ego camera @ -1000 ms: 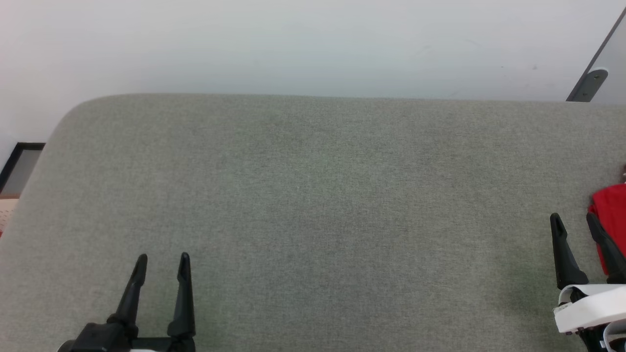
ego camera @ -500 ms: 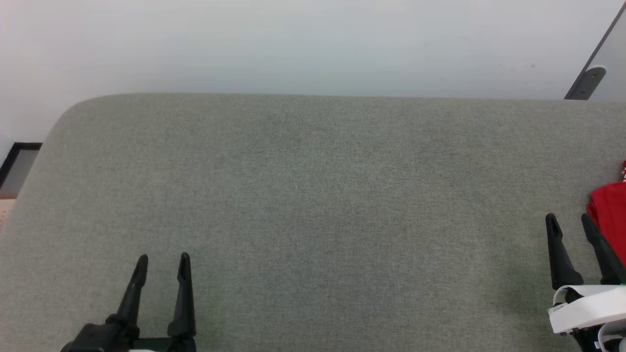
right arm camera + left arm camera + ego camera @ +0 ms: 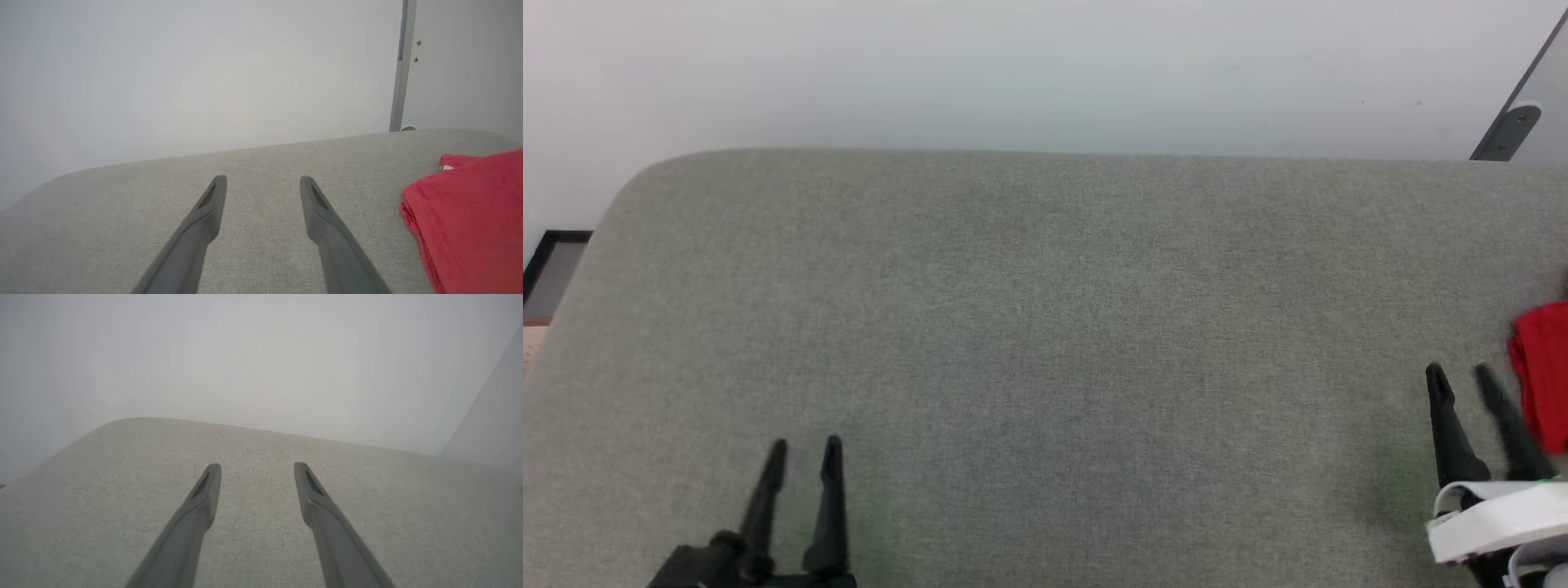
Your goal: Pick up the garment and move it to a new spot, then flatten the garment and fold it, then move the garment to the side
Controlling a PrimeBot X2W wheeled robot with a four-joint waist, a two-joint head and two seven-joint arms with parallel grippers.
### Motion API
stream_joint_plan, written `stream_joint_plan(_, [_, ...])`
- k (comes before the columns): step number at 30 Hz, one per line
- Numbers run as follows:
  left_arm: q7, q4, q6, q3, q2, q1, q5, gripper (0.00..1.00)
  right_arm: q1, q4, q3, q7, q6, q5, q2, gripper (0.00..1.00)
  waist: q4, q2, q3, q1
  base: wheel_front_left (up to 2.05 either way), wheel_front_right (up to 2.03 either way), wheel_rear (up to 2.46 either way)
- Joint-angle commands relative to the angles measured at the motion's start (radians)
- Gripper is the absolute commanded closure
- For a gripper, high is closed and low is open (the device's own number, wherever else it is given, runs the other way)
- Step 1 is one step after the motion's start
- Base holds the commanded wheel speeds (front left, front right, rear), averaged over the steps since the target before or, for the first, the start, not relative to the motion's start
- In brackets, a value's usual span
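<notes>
While our dark-fingered left tool (image 3: 805, 443) and right tool (image 3: 1460, 372) hang parted and empty over the grey fabric desk (image 3: 1045, 327), the folded red cloth garment (image 3: 1543, 367) lies just right of the right tool.

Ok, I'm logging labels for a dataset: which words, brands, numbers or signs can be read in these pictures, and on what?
None can be read.
The red fabric garment shows plain red cloth with a small white bit at its far edge, and no lettering is in sight.
The grey woven tabletop, the white wall and the grey metal bracket carry no print.
</notes>
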Motion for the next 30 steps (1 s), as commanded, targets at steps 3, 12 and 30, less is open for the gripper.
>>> stream_joint_plan(3, [0.0,0.023,0.0,-0.002,-0.004,0.003,-0.001,1.0,0.008,0.019,0.005,0.003,0.0,0.001,0.014,1.0,0.0,0.0,0.0,0.0,0.0,0.0,0.0])
stream_joint_plan(12, [0.03,0.052,0.002,-0.009,0.003,-0.014,-0.159,1.0,0.018,0.026,-0.011,0.043,0.0,0.118,0.047,1.0,-0.003,0.0,-0.006,0.0,0.0,0.0,0.0])
stream_joint_plan(30, [0.095,0.106,-0.001,-0.018,0.017,-0.066,-0.473,1.0,0.016,0.018,-0.051,0.12,0.0,0.351,0.095,1.0,-0.008,0.0,-0.02,0.0,0.0,0.0,0.0])
